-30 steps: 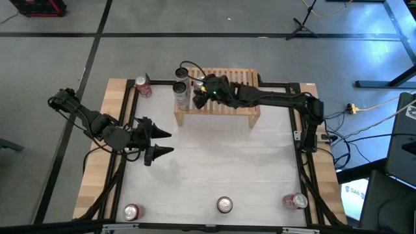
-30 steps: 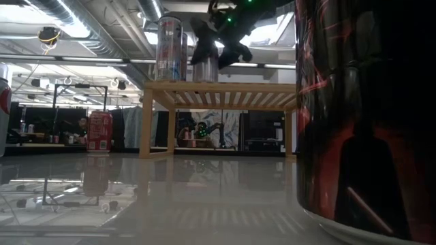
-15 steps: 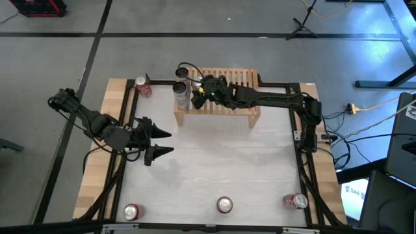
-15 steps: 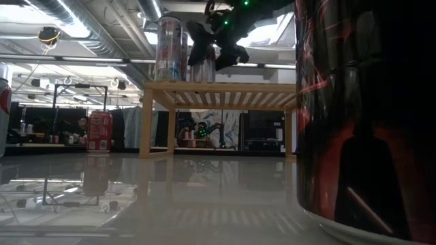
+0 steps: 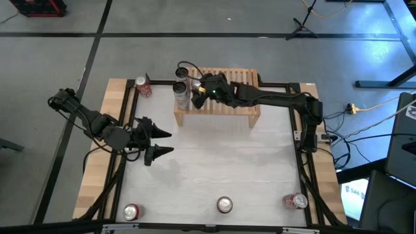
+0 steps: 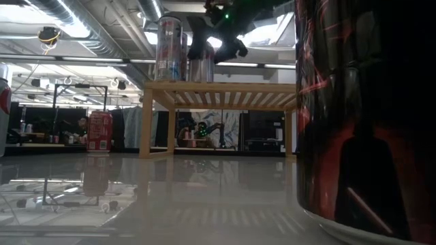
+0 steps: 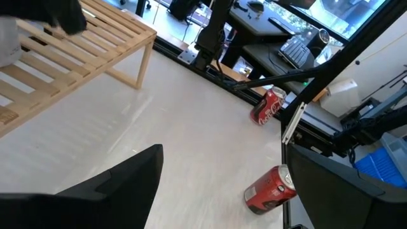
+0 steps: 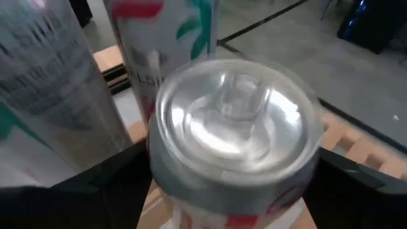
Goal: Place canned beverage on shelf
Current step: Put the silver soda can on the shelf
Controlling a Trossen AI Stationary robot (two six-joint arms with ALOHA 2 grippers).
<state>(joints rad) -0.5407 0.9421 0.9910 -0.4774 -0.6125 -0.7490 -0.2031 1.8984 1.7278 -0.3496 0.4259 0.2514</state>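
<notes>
The pale wooden shelf [image 5: 224,97] stands at the table's far side. A silver can [image 8: 235,121] stands upright on the slats at its left end [image 6: 203,70], beside two taller cans [image 5: 180,91] [image 5: 181,70]. My right gripper [image 6: 216,49] hovers open at the silver can's top, one finger on either side, with a gap showing in the low view. My left gripper [image 5: 159,143] waits open over the table's left middle, with nothing between its fingers.
A red can [image 5: 143,86] stands on the table left of the shelf. Three more cans stand along the near edge [image 5: 132,211] [image 5: 224,205] [image 5: 296,201]; the middle one fills the low view's right [image 6: 361,116]. The shelf's right slats [image 5: 244,78] are bare.
My right gripper has opened wider around the silver can's top and let it go. In the low view its fingertips now sit a little higher against the can. The can stays upright on the shelf.
</notes>
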